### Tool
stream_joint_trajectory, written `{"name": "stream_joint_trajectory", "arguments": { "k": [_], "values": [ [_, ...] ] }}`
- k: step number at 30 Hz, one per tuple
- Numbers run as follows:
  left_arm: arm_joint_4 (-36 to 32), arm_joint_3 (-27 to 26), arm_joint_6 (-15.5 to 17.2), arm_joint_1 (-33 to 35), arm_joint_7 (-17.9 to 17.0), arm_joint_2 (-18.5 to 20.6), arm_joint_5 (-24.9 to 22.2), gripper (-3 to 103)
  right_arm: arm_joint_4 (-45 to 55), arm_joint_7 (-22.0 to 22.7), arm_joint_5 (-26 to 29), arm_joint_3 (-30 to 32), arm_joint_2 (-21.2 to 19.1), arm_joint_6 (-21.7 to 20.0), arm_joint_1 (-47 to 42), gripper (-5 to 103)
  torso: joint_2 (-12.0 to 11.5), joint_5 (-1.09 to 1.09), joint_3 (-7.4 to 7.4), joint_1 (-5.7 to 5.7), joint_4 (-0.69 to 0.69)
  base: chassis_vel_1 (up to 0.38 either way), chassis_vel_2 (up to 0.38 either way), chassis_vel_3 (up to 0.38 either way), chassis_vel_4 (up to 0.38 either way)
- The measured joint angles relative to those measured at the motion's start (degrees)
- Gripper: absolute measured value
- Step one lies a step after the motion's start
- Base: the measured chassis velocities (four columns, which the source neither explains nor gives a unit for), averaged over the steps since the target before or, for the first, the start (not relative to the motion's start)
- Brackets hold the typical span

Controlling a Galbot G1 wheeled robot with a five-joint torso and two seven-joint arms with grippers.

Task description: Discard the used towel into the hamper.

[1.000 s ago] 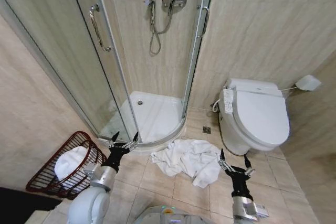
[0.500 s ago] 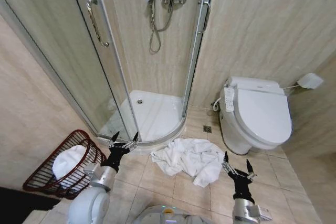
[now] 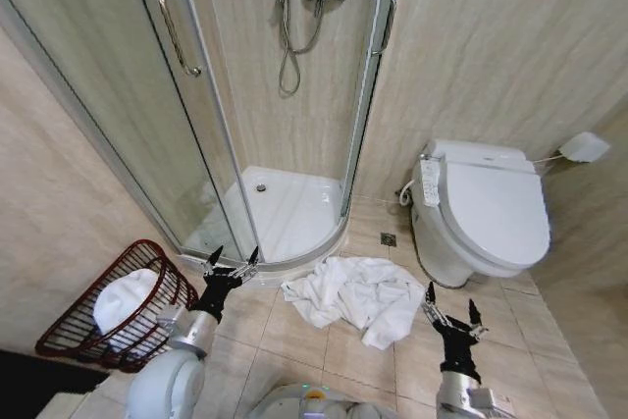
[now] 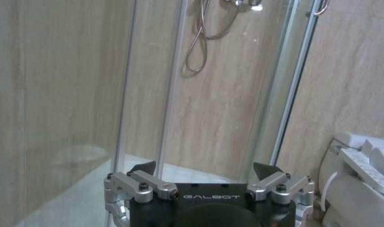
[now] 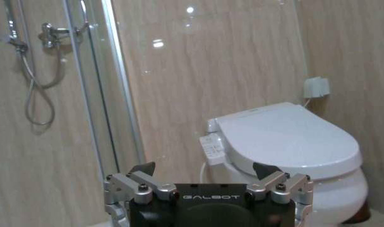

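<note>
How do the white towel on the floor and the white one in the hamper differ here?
The floor towel lies spread and crumpled on the tiles between the shower and the toilet; the hamper towel sits bunched in a compact mound inside the hamper. The floor towel covers more area. Both are white, and neither the left gripper nor the right gripper touches them.

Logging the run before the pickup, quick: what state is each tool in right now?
Left tool: open, empty, raised near the hamper.
Right tool: open, empty, beside the towel on the floor.
</note>
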Motion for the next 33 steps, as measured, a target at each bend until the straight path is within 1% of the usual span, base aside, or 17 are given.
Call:
{"name": "stream_joint_trajectory", "arguments": {
  "k": [9,13,22,25,28,33],
  "values": [
    [0.0,0.0,0.0,0.0,0.0,0.0,0.0,100,0.7,-2.8,0.3,0.6,-0.2,-0.2,-0.5,100,0.1,0.00,0.05,0.04,0.00,0.000,0.000,0.000,0.000],
    [0.0,0.0,0.0,0.0,0.0,0.0,0.0,100,0.8,-3.0,0.3,0.5,-0.1,-0.2,-0.6,100,0.2,-0.01,0.09,0.07,0.00,-0.044,-0.078,0.047,0.058],
    [0.0,0.0,0.0,0.0,0.0,0.0,0.0,100,0.7,-3.0,0.2,0.9,-0.1,0.4,-0.9,100,0.3,0.00,0.20,0.15,0.01,-0.129,-0.212,0.146,0.204],
    [0.0,0.0,0.0,0.0,0.0,0.0,0.0,100,0.0,-2.8,0.5,1.1,-0.3,1.9,-0.9,100,0.4,0.00,0.22,0.15,0.00,-0.214,-0.303,0.195,0.269],
    [0.0,0.0,0.0,0.0,0.0,0.0,0.0,100,-0.4,-2.8,0.5,1.3,-0.3,2.5,-0.8,100,0.4,0.02,0.25,0.17,0.00,-0.226,-0.249,0.216,0.265],
    [0.0,0.0,0.0,0.0,0.0,0.0,0.0,100,-0.4,-2.8,0.5,1.3,-0.4,2.7,-0.9,100,0.5,0.03,0.28,0.21,0.00,-0.106,-0.141,0.151,0.101]
  ]
}}
